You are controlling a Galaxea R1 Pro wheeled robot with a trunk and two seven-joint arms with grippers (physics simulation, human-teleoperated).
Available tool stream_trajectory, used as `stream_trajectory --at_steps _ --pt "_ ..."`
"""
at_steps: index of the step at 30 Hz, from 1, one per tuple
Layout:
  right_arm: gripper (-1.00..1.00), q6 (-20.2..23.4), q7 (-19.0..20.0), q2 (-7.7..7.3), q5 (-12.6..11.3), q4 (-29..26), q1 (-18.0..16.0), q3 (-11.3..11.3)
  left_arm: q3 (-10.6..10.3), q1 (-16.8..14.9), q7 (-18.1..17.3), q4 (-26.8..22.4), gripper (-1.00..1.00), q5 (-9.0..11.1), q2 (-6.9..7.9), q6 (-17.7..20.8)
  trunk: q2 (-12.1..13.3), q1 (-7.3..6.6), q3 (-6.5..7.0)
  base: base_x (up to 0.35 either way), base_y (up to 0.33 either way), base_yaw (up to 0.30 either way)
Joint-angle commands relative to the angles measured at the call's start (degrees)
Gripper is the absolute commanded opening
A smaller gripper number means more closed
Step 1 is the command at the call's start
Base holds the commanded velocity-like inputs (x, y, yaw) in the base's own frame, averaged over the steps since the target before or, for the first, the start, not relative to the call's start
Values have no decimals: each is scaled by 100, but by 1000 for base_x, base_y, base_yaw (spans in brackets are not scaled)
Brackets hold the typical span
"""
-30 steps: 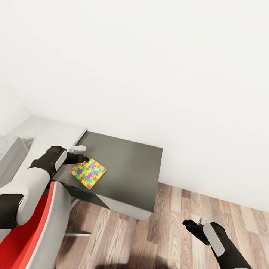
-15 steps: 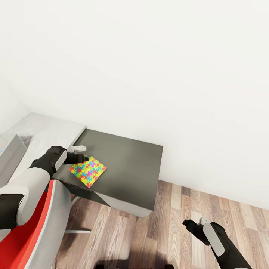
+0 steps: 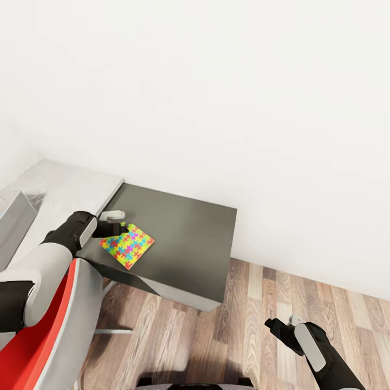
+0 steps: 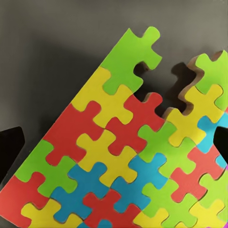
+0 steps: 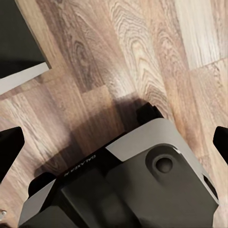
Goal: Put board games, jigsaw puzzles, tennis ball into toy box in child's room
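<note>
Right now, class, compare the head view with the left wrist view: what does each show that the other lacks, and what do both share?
Head view alone: the white wall, wood floor, red chair, the toy box's grey side, and the left end effector at the puzzle's corner. Left wrist view alone: the single interlocking pieces and their knobbly edges close up. Both: the jigsaw puzzle on the dark grey desk.

A red chair (image 3: 38,336) with a grey edge stands beside bare white walls (image 3: 216,97)
</note>
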Motion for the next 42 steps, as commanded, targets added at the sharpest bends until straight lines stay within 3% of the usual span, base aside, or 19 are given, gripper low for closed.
stream_trajectory --at_steps 1,14,20,30,42 --pt "100 18 -51 0 -60 -11 -1 -1 -38 4 1 8 100 7 3 20 -5 6 -19 0 0 0" --pt "100 -17 -51 0 -36 -11 -1 -1 -44 4 1 8 100 9 4 20 -5 6 -50 0 0 0" --pt "100 -1 -61 48 -56 -18 12 -27 -70 23 142 -183 100 -55 -151 -4 -5 6 -49 0 0 0" --pt "100 -222 -29 -75 -106 41 23 -27 -88 39 150 -162 100 116 -86 -6 -5 6 -49 0 0 0" --pt "100 -228 -24 -79 -120 42 24 -27 -81 39 -15 -147 100 68 -76 -6 -5 6 -49 0 0 0"
